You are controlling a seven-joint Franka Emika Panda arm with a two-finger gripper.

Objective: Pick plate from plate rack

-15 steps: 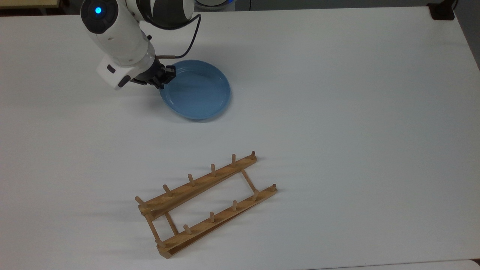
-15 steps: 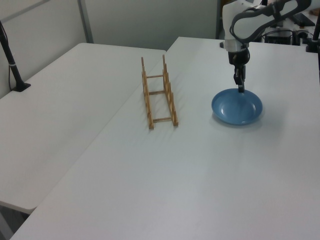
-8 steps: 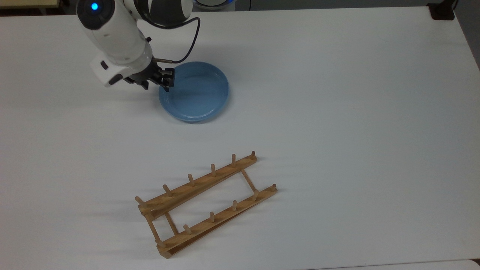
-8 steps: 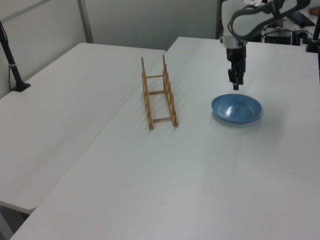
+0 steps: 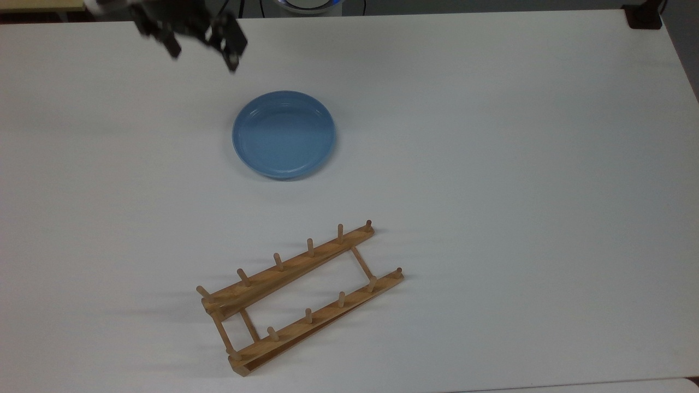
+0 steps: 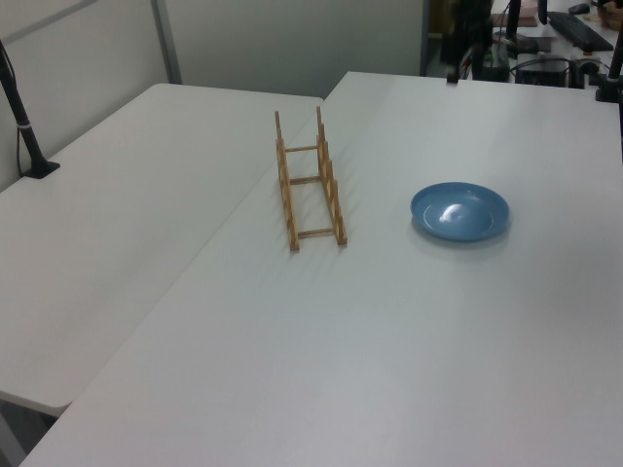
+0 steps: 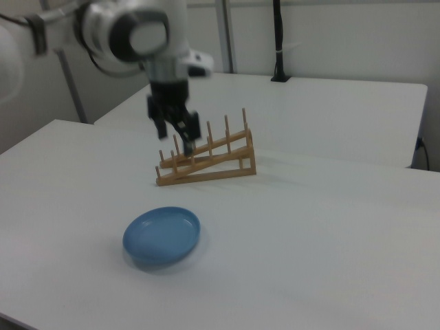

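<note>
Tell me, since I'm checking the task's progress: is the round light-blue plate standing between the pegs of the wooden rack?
No, the round light-blue plate lies flat on the white table, apart from the wooden rack.

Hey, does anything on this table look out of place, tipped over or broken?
Nothing stands out. The blue plate lies flat and whole on the white table, apart from the wooden rack, which stands upright with no plate in it. The gripper hangs above the table, holding nothing.

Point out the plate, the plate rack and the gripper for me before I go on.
plate (image 5: 284,135): top view, on the flat blue middle of the dish.
plate rack (image 5: 289,270): top view, on the upper wooden rail.
gripper (image 7: 176,134): right view, midway between its dark fingertips, above the table.
</note>
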